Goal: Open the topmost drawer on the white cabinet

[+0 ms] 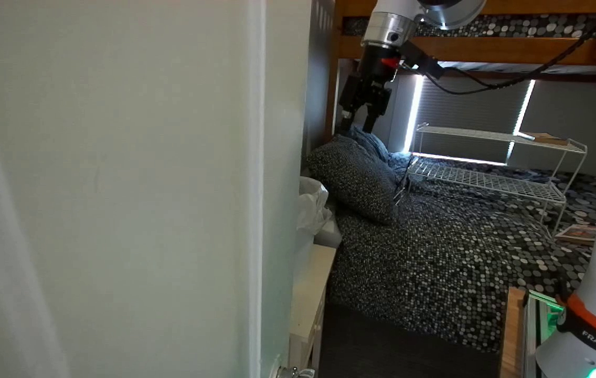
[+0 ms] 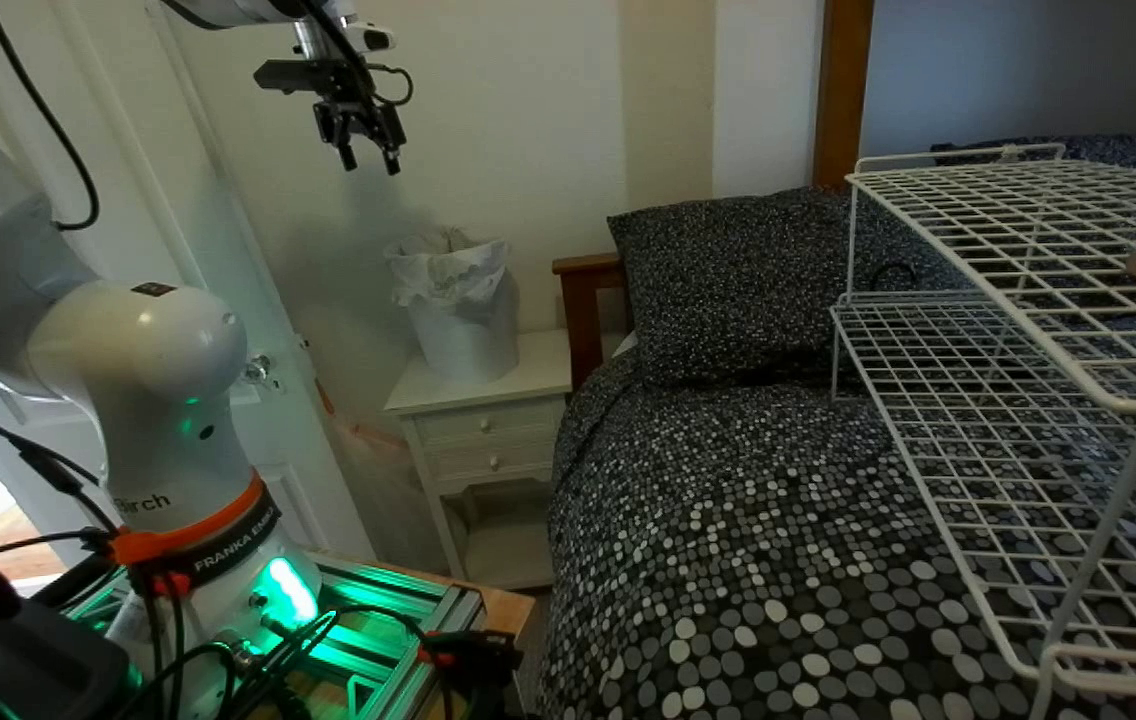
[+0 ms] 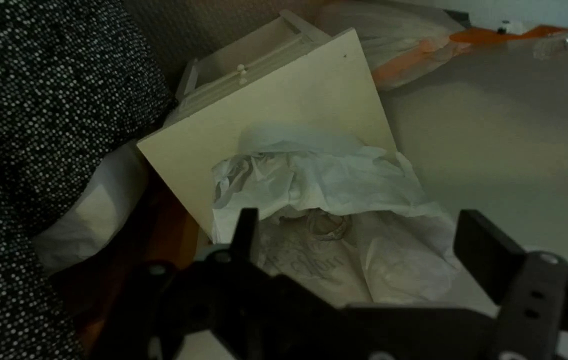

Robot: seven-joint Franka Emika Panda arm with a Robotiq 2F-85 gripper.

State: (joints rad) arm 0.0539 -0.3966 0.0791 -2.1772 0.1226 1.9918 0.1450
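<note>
At left in an exterior view, my white arm (image 2: 143, 340) rises from a green-lit mount (image 2: 398, 585), a white door (image 2: 288, 430) behind it. Next, high in the air, hangs my pincer (image 2: 370, 165) — the wrist view shows its fingers (image 3: 489, 255) spread wide, holding nothing. Below stands a lined white bin (image 2: 468, 330) on the tabletop (image 2: 546, 358) of the white cabinet (image 2: 458, 465). Just under that top sits the topmost drawer (image 2: 528, 418), closed, with one small round knob (image 2: 485, 425) at its middle. I expect a light, stiff box that slides; the knob looks smooth and could slip, so I would pinch it from both sides, close to the drawer front, and pull straight out. The tabletop's front edge seems to jut over the drawer, so I should come in low from the front, clear of the bin. Farther right, a wooden bedpost (image 2: 585, 320) and dotted bedding (image 2: 688, 560) crowd the cabinet's right side; my open room seems to lie ahead of the drawer and toward the left — narrowed, lower down, by the mount.
</note>
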